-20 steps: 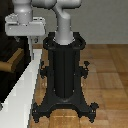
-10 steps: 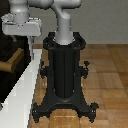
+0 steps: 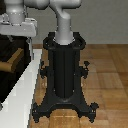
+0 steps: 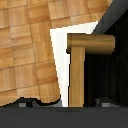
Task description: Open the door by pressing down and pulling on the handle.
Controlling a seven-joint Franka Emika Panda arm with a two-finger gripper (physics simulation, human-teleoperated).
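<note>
The door is a dark panel in a white frame at the exterior view's left. Its tan handle sticks out from the panel. My gripper hangs above the handle, apart from it. In the wrist view the handle is an L-shaped wooden bar in front of the dark door and the white frame. My gripper is open. The tips of its two fingers show wide apart, one on each side of the bar, not touching it.
The black robot pedestal with its spread feet stands in the middle on the wooden floor. The grey arm rises from it and bends over toward the door.
</note>
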